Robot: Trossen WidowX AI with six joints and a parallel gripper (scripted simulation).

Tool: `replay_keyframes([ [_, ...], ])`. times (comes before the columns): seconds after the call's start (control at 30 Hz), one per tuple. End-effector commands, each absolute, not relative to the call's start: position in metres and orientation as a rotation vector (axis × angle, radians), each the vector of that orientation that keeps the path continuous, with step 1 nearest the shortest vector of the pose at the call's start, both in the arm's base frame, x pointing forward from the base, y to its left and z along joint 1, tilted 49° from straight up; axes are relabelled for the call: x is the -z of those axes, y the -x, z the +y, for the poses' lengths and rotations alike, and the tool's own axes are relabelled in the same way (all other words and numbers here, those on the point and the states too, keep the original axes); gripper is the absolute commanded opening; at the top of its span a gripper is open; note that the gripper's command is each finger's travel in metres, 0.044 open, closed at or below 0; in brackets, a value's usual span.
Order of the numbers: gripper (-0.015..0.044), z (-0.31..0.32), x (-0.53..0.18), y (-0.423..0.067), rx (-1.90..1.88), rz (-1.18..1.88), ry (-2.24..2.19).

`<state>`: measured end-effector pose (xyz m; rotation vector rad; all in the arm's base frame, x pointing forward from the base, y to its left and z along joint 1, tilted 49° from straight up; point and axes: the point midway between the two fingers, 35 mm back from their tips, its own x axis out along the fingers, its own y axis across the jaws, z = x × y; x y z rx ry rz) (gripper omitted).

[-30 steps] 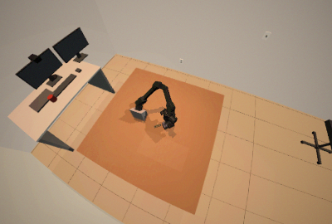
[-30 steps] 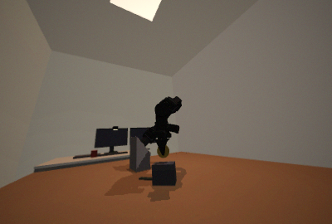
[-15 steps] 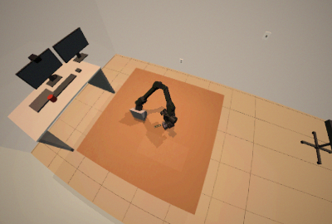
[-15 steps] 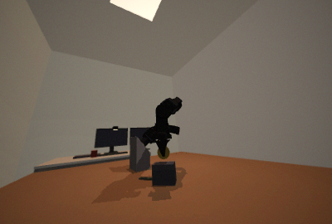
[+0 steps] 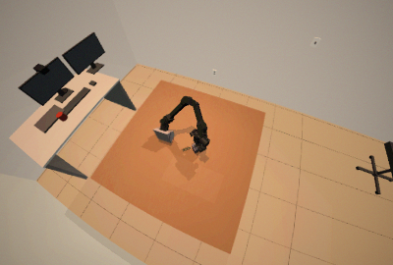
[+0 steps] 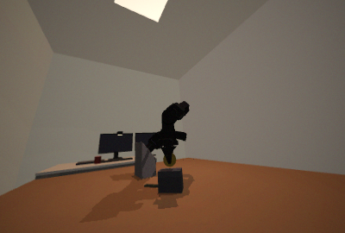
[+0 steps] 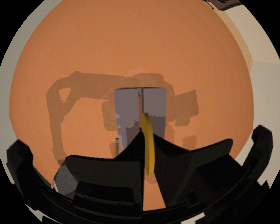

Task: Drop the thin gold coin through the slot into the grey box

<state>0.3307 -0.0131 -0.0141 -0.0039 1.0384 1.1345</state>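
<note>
My gripper is shut on the thin gold coin, which hangs on edge below the fingers. It hovers a short way above the grey box. In the wrist view the coin's edge lines up with the dark narrow slot down the middle of the lid, still clear of it. The dark-green holder lies empty on the floor just beside the box.
A pale grey wedge-shaped stand carries the arm's base, left of the box. All stand on an orange mat. A desk with monitors is far left; a chair base is far right.
</note>
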Motion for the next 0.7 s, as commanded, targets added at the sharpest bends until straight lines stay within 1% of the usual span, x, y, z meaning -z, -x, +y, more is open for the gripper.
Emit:
replay_keyframes([
  [0.0, 0.0, -0.0103, 0.0151, -0.3311, -1.137, 1.038, 0.001],
  [0.67, 0.0, -0.0066, 0.0189, -0.331, -1.137, 1.038, -0.001],
])
